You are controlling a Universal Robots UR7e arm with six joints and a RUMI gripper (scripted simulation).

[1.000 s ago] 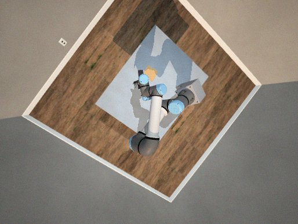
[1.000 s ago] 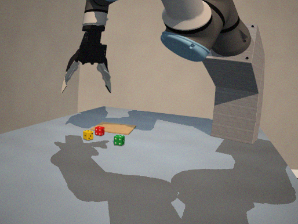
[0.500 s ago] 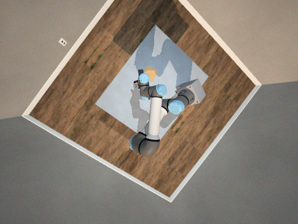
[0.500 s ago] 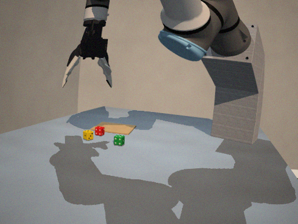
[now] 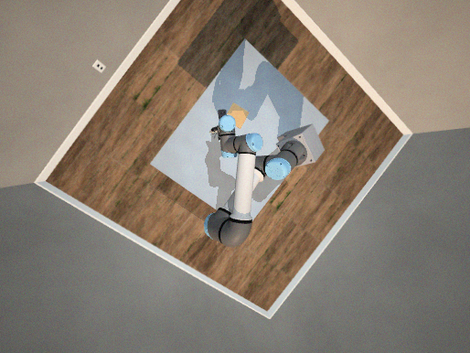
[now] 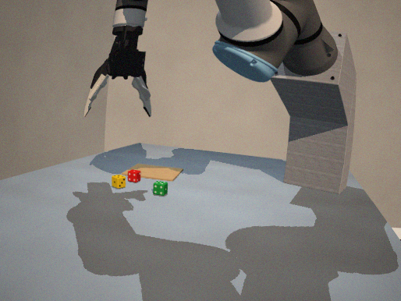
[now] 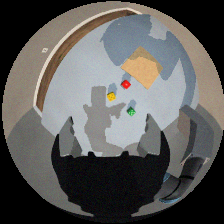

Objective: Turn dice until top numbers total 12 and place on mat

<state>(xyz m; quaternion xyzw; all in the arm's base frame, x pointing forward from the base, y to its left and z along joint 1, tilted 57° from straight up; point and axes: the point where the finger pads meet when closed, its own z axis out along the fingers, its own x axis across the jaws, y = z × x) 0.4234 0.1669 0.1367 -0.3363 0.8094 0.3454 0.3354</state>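
Top: gripper (image 5: 214,132) (image 6: 117,115) (image 7: 108,115) seen beside orange mat (image 5: 238,115) (image 6: 156,172) (image 7: 142,68); dice not made out.

Exterior: jaws spread wide, nothing held, high above dice. Red die (image 6: 134,175) (image 7: 126,84) set close to yellow die (image 6: 118,182) (image 7: 111,96); neighbour may be knocked by wide-spread fingers.

Wrist: all dice ahead of jaws, off mat, green die (image 6: 160,188) (image 7: 131,112) nearest. Wrong total possible if pips misread; tilt possible if die released over mat edge. Brands, labels, writing: none legible.

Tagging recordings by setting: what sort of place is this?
Probably a bare robot test room: an arm bolted to a metal stand, plain walls all round, and just small dice and a mat set out for it.
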